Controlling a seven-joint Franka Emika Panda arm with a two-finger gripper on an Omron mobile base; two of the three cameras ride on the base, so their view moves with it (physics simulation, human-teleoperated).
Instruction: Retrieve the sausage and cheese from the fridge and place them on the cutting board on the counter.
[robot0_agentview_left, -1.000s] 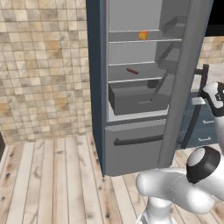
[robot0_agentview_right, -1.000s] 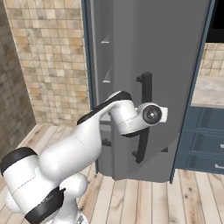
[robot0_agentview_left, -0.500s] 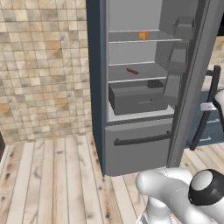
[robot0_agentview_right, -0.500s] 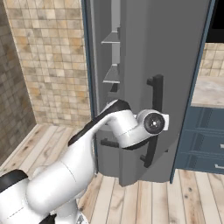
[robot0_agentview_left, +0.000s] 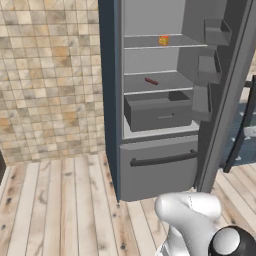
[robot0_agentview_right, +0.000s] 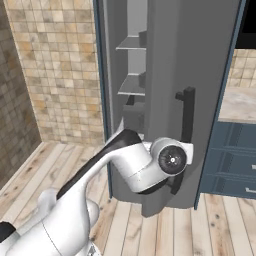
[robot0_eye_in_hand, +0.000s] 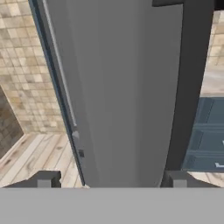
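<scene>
The fridge (robot0_agentview_left: 111, 100) stands open, its grey door (robot0_agentview_left: 227, 95) swung out to the right. The yellow-orange cheese (robot0_agentview_left: 163, 40) sits on an upper shelf. One shelf lower lies the thin dark red sausage (robot0_agentview_left: 151, 81). My gripper (robot0_eye_in_hand: 111, 181) is open, its fingertips (robot0_eye_in_hand: 43, 179) wide apart against the door's outer face (robot0_eye_in_hand: 118, 87). The dark bar handle (robot0_eye_in_hand: 190, 87) rises just above the right fingertip, with nothing clamped. From the right base view, my hand (robot0_agentview_right: 172, 159) is at the handle's (robot0_agentview_right: 187, 117) lower end. The counter (robot0_agentview_right: 240, 102) shows beyond the door. The cutting board is out of view.
A grey drawer (robot0_agentview_left: 157, 112) sits pulled out below the sausage shelf, above the freezer drawer (robot0_agentview_left: 160, 167) with its bar handle. Door bins (robot0_agentview_left: 210, 62) line the inside of the door. Blue cabinet drawers (robot0_agentview_right: 232, 160) stand right of the door. Tiled wall and wooden floor (robot0_agentview_left: 55, 200) lie left.
The fridge door has swung wider open to the right, with my hand following its handle. My gripper, shut on the handle before, now stands open.
</scene>
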